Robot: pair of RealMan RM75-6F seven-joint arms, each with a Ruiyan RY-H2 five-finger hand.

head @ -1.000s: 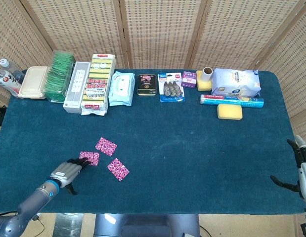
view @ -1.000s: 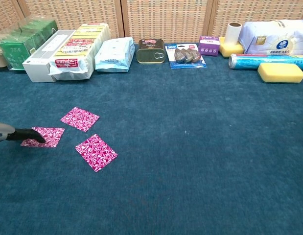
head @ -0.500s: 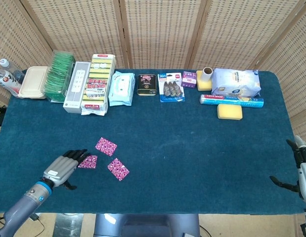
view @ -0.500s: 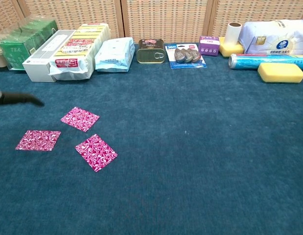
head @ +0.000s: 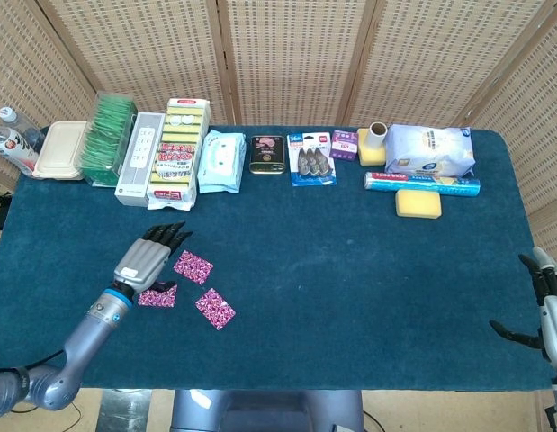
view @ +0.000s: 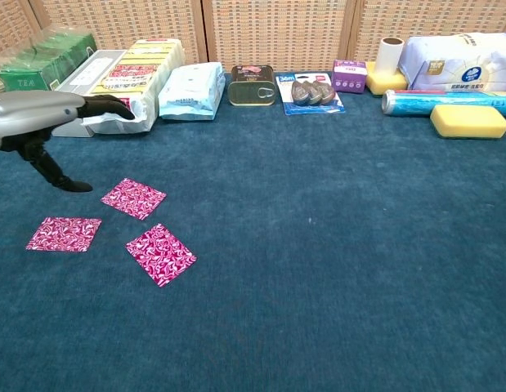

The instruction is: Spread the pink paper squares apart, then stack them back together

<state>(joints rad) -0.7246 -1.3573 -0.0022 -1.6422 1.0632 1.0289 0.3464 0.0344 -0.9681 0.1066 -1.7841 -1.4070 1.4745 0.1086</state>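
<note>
Now three flat pink paper squares [view: 160, 253] apart, two with corners toward camera.

The left hand [head: 148, 260] has a silver-grey metal back and black fingers [head: 173, 234], slim and jointed. At its wrist sits a narrow blue ring, and behind it the forearm is a smooth round tube in grey. In the chest view the same hand [view: 42, 115] shows a pale grey shell with black parts below. The right hand [head: 548, 306] at the frame's edge looks light grey with thin black fingers [head: 512, 331].
</note>
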